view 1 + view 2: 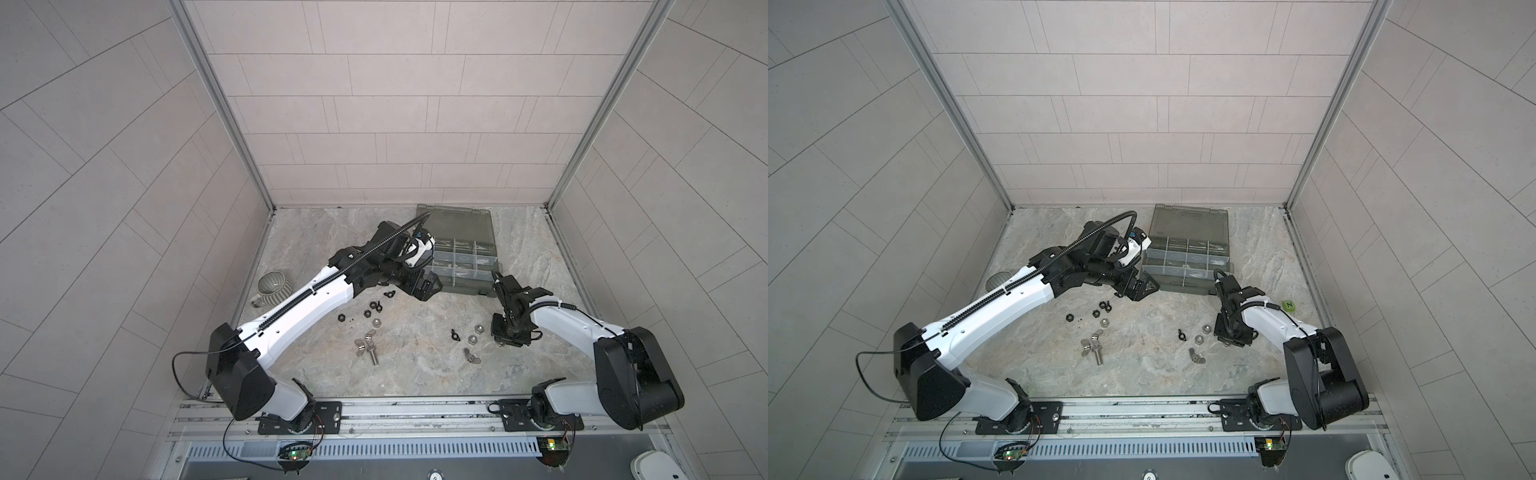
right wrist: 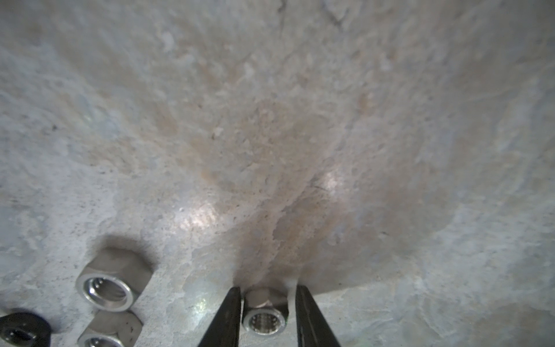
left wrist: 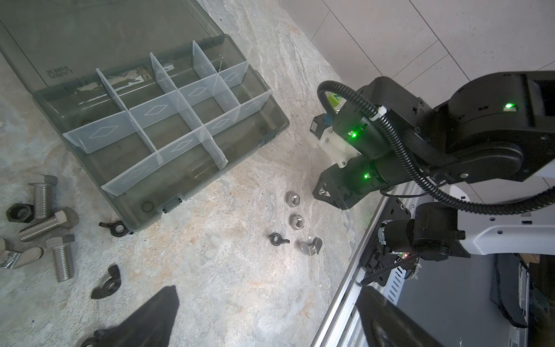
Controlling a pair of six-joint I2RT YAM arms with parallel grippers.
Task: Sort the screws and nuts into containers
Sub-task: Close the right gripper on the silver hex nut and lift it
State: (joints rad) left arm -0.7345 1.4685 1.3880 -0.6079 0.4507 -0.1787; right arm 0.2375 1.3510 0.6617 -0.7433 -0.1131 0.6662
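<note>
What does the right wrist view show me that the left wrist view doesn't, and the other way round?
Only the right wrist view: the right hand straddling a small silver hex nut on the marble tabletop, one finger touching it, a slim gap at the other. Only the left wrist view: the smoky grey divided plastic organizer box, three silver hex-head screws beside it, and the left hand wide open. Both: two more loose silver hex nuts near the right hand.
</note>
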